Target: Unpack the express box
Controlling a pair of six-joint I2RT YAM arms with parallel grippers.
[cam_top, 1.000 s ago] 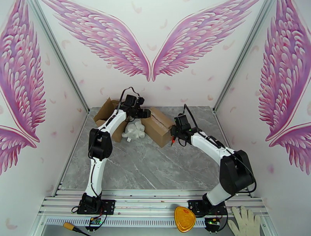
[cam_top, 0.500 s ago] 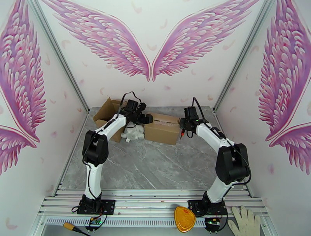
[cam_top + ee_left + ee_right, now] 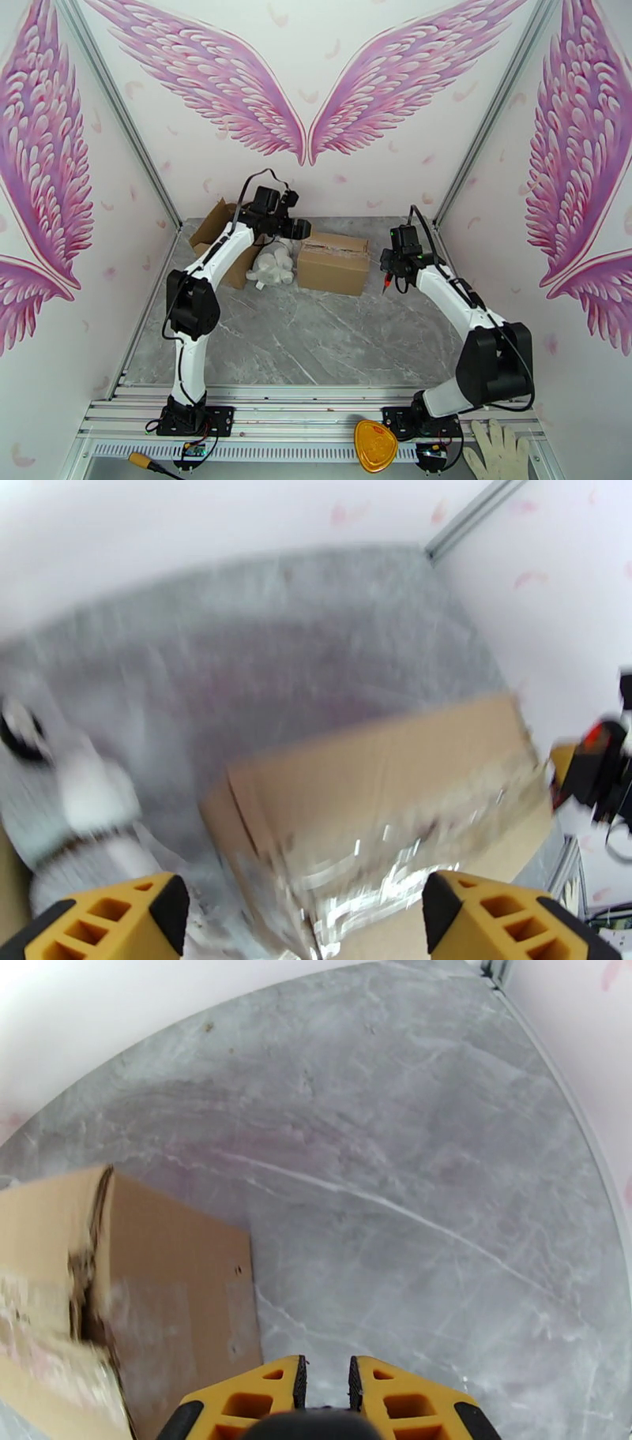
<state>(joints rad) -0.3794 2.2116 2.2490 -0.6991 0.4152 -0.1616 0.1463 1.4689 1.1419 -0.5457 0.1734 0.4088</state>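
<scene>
At the rear centre of the bench (image 3: 300, 339), the express box (image 3: 333, 263) rests flat. The left claw (image 3: 304, 910) hovers over its left end, spread wide and empty; the right claw (image 3: 325, 1382), nearly closed on a red-and-black cutting tool, hangs just right of it.

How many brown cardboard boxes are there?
2. A closed brown cardboard box sits in the middle towards the back. An opened brown cardboard box lies to its left, near the far-left corner. More could be hiding behind them.
</scene>
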